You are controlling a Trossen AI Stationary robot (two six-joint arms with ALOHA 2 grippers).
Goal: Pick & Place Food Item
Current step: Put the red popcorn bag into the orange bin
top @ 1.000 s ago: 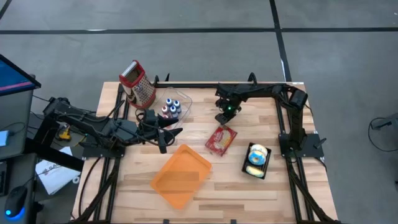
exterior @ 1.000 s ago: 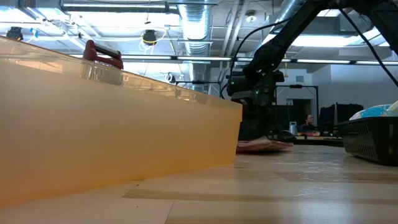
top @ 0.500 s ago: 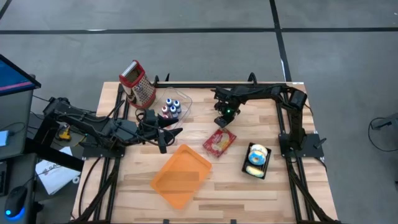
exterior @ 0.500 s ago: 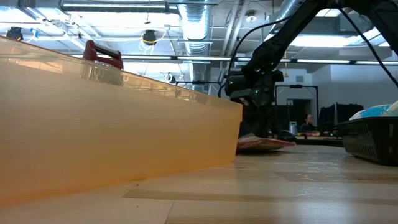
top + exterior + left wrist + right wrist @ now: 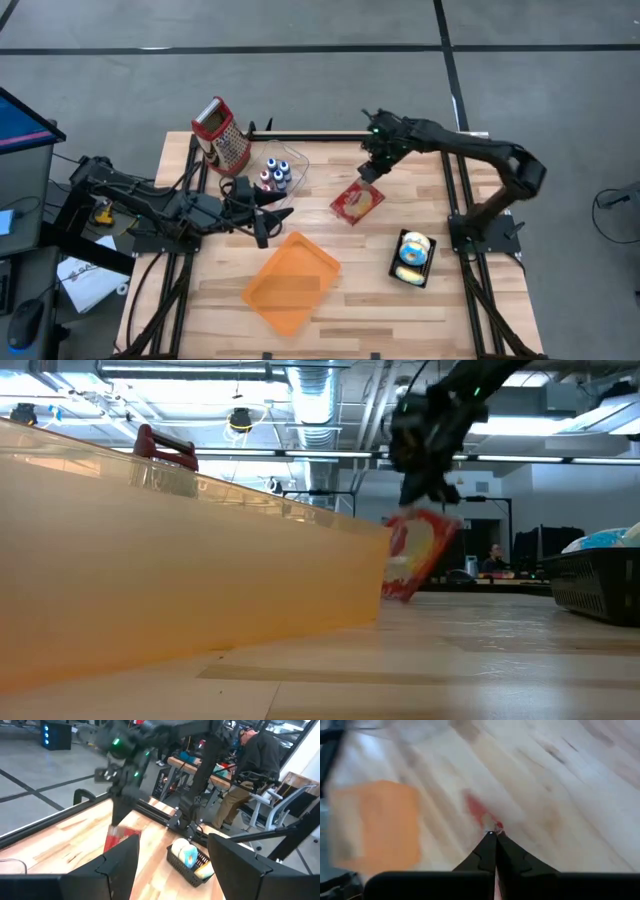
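Observation:
A red food packet (image 5: 357, 202) hangs tilted under my right gripper (image 5: 374, 170), which is shut on it above the table's middle. The low view shows the packet (image 5: 415, 555) below the gripper (image 5: 425, 485); whether its lower end touches the wood I cannot tell. An orange tray (image 5: 292, 282) lies on the table toward the near edge. My left gripper (image 5: 278, 213) waits open at the left, above the table, and looks toward the packet (image 5: 118, 839). My right gripper pinches the packet's upper edge (image 5: 487, 822) between its two shut fingers (image 5: 485, 851). The fingers slant down at it from the table's far right. The packet hangs below them, tilted, with its lower end (image 5: 400, 593) close to the table.
A black basket (image 5: 398, 268) with food items stands at the near right. A metal grater (image 5: 224, 137) and a pack of small bottles (image 5: 275, 176) stand at the far left. A person (image 5: 255, 765) stands in the room beyond the table.
My right gripper has risen and drawn slightly toward the table's far right edge with the packet. The packet lay flat on the wood; now its gripped edge is up and it hangs tilted below the fingers.

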